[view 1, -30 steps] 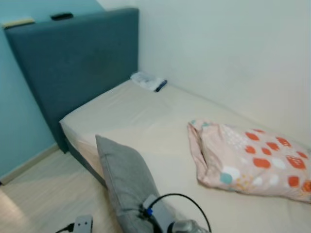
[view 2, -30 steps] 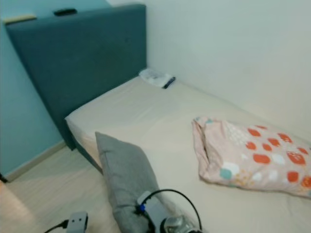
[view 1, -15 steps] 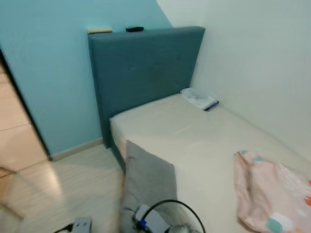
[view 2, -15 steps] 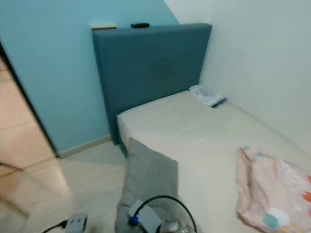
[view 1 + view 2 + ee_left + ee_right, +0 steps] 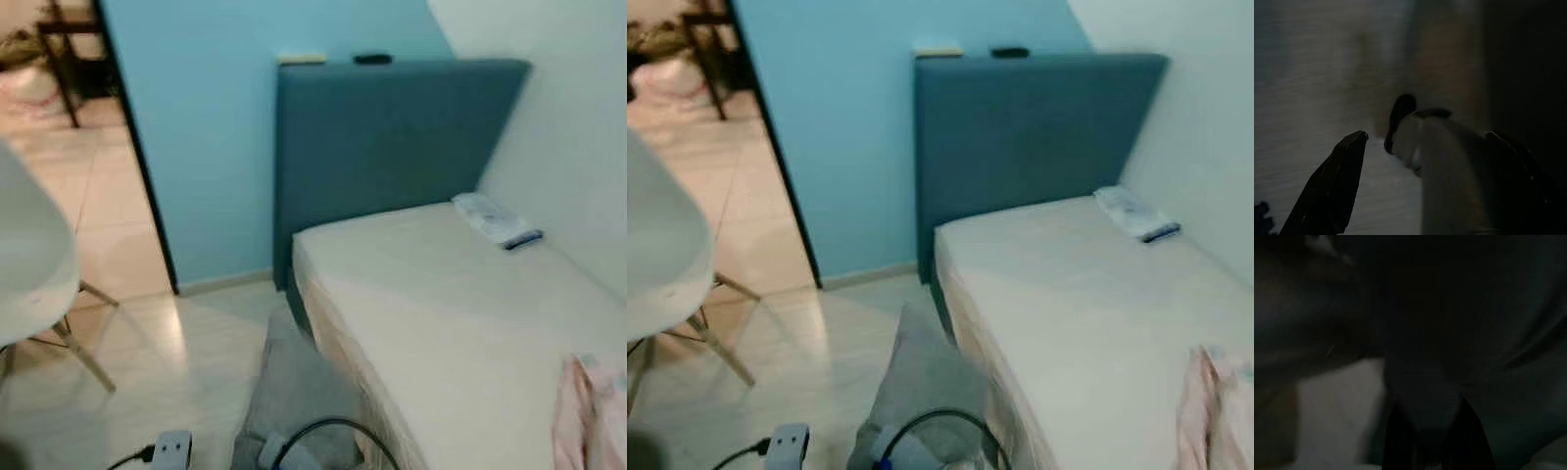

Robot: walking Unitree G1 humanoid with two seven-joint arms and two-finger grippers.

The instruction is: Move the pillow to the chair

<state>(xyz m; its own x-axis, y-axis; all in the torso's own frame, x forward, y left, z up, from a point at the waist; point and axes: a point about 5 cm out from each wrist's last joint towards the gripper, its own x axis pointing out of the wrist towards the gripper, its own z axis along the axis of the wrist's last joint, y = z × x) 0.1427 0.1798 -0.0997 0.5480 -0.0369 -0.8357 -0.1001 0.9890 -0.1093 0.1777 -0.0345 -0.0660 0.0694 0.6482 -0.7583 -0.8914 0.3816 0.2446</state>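
Head cams: grey pillow [image 5: 926,382] hangs low at the bottom of the shot, over the pale wood floor [image 5: 186,362] right beside the bed [image 5: 441,304]. The right arm's black cable [image 5: 940,431] loops in front of it. White chair [image 5: 29,264] sits at the left edge w/ wooden legs, well apart from the pillow. Teal headboard [image 5: 392,127] stands against the blue wall [image 5: 196,127], w/ a small dark thing [image 5: 372,59] and a flat pale thing on top, too blurry to ID. A white packet [image 5: 490,217] lies on the mattress near the headboard, and a bit of pink patterned pillow [image 5: 588,411] shows at the bottom right.

Right wrist cam is v dark but shows what the head cams don't: right gripper [image 5: 1432,440] w/ fingers close together, pinching a fold of the grey fabric between them.

Left wrist cam: left gripper [image 5: 1425,166] hangs over the floor, fingers spread wide, nothing held; a pale blurry shape sits behind, can't tell what.

No readable writing anywhere.
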